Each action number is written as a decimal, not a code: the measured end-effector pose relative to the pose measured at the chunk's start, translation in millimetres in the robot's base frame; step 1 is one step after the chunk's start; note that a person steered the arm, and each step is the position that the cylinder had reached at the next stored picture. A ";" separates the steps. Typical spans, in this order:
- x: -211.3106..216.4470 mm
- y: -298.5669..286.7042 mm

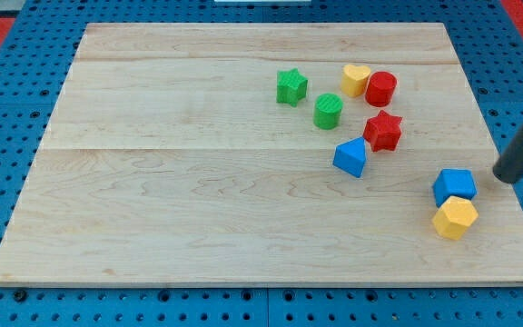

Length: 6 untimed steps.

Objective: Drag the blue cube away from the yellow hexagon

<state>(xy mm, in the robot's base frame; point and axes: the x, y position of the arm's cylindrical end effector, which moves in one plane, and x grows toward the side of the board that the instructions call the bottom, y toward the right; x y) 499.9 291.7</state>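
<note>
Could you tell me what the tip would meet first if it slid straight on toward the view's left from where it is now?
Probably the blue cube: my tip sits just to its right, near its height. The yellow hexagon lies lower, likely off the line.

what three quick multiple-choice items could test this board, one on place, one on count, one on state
1. My tip is where relative to the blue cube?
A. at its right, toward the view's top
B. left of it
C. below it

2. How many red blocks are there?
A. one
B. two
C. three

3. The blue cube and yellow hexagon are
A. far apart
B. stacked
C. touching

Key: 1 A, the rod ends just right of the cube; 2 B, a red cylinder and a red star; 3 C, no gap shows between them.
</note>
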 end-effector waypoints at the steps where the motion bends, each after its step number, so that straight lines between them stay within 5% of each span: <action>1: 32.2 -27.3; 2: 34.3 -71.6; 4: 21.6 -26.1; 6: 16.3 -105.7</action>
